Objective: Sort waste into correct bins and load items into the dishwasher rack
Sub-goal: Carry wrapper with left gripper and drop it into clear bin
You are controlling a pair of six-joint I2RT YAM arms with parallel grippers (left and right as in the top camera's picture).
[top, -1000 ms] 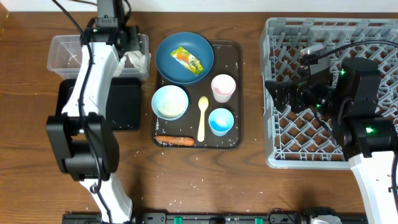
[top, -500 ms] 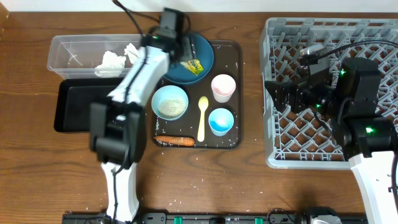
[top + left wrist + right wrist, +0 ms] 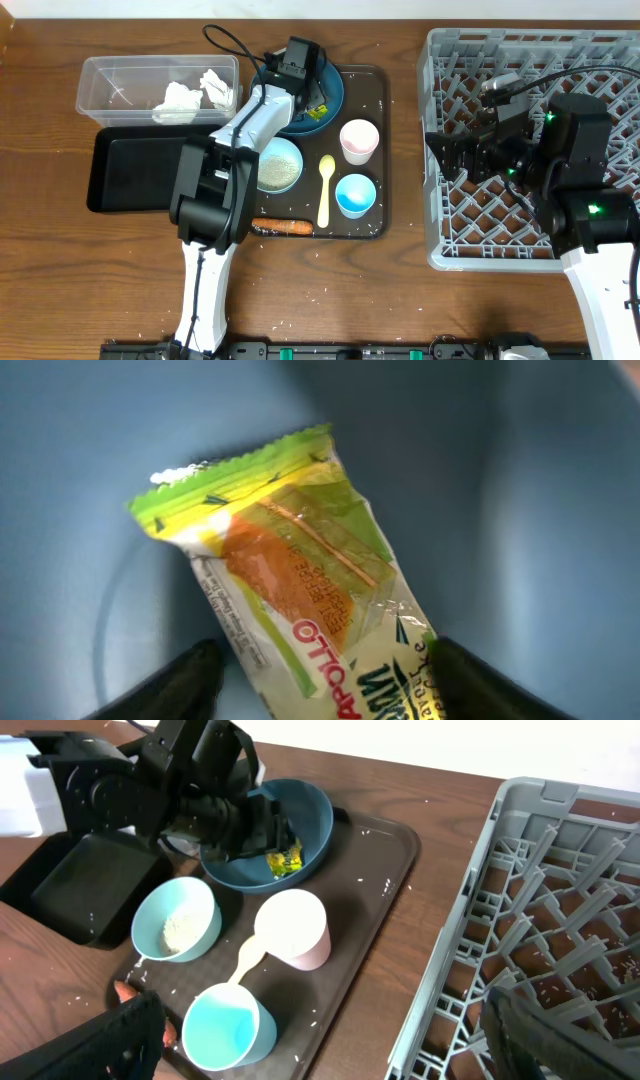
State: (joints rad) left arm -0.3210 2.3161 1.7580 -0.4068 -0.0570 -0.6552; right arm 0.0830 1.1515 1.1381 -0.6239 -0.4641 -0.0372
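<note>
Over the dark blue plate [image 3: 312, 818], I see my left gripper [image 3: 320, 665] spread open, fingers [image 3: 170, 685] flanking the yellow wrapper [image 3: 290, 580] lying on it. My right gripper [image 3: 345, 1035] hangs open above the grey rack [image 3: 590, 60].

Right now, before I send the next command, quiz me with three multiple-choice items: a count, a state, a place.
1. How many cups stand on the brown tray? A. one B. two C. four
2. The left pincer above the wrapper on the blue plate is: A. open B. shut on the wrapper C. shut on a cup
3. Where is the crumpled paper? A. brown tray B. blue plate C. clear box
Answers: 1 B, a pink cup and a light blue cup; 2 A, its fingers sit apart either side of the wrapper; 3 C, the paper lies inside the box's walls.
</note>
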